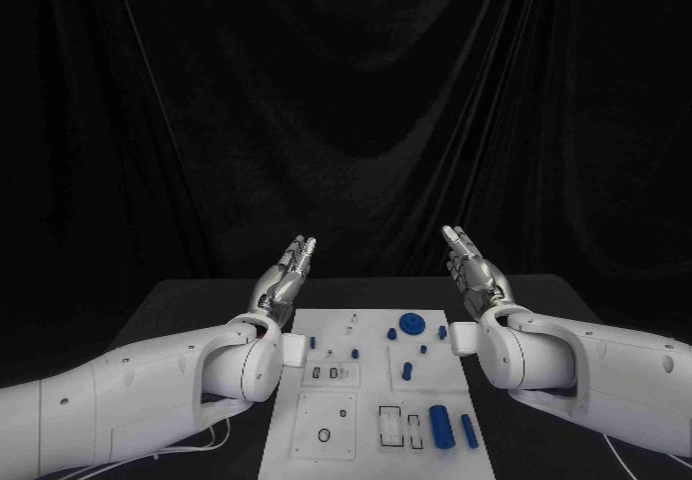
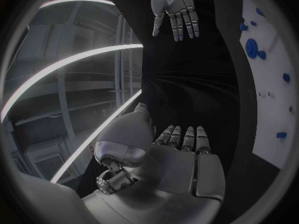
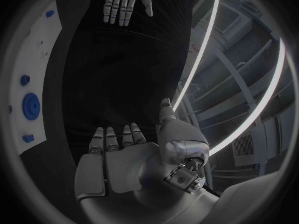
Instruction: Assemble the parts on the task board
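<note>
White task board (image 1: 378,400) carries scattered small blue parts (image 1: 441,425).

In the head view the near end of the task board (image 1: 378,400) runs off the bottom edge, and its left margin slips behind the left arm (image 1: 173,385). The small marks and outlines on the board are too small to tell what they are. In the left wrist view only a curved strip of the board shows, cut by the circle's rim. The right wrist view likewise shows just a slice, with a blue gear (image 3: 31,105) on it
</note>
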`<state>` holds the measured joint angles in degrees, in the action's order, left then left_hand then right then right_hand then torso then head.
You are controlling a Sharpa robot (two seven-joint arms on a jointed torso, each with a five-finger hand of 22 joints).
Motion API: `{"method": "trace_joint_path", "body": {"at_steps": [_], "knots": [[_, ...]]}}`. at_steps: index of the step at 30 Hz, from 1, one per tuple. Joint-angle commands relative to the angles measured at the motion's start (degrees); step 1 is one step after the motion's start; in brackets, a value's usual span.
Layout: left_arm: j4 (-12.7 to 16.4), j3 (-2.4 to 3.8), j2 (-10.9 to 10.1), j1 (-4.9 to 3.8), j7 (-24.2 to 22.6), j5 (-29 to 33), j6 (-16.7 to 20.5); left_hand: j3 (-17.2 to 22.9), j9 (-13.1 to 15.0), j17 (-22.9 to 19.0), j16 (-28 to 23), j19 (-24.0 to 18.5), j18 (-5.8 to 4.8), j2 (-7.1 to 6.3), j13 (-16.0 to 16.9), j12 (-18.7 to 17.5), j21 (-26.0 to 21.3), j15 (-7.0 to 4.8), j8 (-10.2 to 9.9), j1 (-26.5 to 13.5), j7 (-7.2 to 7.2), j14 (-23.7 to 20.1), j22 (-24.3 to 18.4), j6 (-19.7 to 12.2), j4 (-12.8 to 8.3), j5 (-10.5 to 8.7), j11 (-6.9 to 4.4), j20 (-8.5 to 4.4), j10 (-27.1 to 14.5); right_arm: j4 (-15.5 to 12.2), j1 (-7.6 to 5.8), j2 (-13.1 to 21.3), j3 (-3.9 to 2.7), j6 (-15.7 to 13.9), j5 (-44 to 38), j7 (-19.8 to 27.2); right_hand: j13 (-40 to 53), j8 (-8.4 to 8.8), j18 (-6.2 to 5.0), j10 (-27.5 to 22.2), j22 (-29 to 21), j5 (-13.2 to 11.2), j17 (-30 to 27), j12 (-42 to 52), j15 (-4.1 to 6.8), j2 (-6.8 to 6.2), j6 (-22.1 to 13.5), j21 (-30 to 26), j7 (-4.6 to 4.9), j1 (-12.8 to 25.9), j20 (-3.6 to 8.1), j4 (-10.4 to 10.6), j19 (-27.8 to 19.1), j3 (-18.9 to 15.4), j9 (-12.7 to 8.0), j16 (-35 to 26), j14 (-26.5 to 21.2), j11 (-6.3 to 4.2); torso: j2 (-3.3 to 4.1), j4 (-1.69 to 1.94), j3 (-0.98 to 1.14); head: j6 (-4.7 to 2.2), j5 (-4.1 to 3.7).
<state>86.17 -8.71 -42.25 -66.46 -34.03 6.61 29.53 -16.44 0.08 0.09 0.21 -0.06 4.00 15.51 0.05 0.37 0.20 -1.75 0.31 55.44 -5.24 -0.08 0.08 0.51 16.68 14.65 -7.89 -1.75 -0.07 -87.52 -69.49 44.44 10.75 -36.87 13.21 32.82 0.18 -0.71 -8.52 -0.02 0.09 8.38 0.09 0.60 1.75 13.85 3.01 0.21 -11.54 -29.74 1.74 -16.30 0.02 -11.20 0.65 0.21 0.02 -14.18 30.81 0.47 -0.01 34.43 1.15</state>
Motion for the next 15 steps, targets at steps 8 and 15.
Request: {"method": "trace_joint_path", "body": {"at_steps": [8,15], "knots": [[-1.66,-3.17,1.24,-2.95,-9.68,9.11,-18.54,-0.42,0.09,-0.09,-0.21,0.06,1.25,0.31,-0.05,-0.37,-0.2,-8.6,-0.15,1.2,-1.51,0.08,-0.08,0.13,0.02,0.45,-1.04,-7.21,0.07,0.39,-1.31,-0.06,1.14,5.7,8.32,3.25,0.35,-0.73,-1.57,0.2,-0.09,0.2,-0.09,1.36,10.14,2.97,0.91,-0.21,3.26,-1.96,3.55,-0.33,-0.02,-1.58,0.26,-0.21,-0.02,3.61,-0.01,0.01,-0.01,0.0,0.0],[-3.44,-3.42,0.79,-2.7,-8.89,9.4,-25.54,-0.37,0.35,-0.09,-0.21,0.06,1.34,0.44,-0.05,-0.37,-0.2,-9.01,0.14,1.43,-1.15,0.08,-0.08,1.23,0.04,0.94,-1.04,-7.7,0.07,1.89,-1.16,0.18,1.15,15.86,8.32,-0.21,0.53,-1.63,-1.79,0.44,-0.09,0.3,-0.09,2.35,6.44,2.98,2.74,-0.21,5.41,-2.72,-0.7,-0.27,-0.02,-1.82,0.59,-0.21,-0.02,5.92,-0.06,-0.01,-0.01,2.67,-0.02]]}}
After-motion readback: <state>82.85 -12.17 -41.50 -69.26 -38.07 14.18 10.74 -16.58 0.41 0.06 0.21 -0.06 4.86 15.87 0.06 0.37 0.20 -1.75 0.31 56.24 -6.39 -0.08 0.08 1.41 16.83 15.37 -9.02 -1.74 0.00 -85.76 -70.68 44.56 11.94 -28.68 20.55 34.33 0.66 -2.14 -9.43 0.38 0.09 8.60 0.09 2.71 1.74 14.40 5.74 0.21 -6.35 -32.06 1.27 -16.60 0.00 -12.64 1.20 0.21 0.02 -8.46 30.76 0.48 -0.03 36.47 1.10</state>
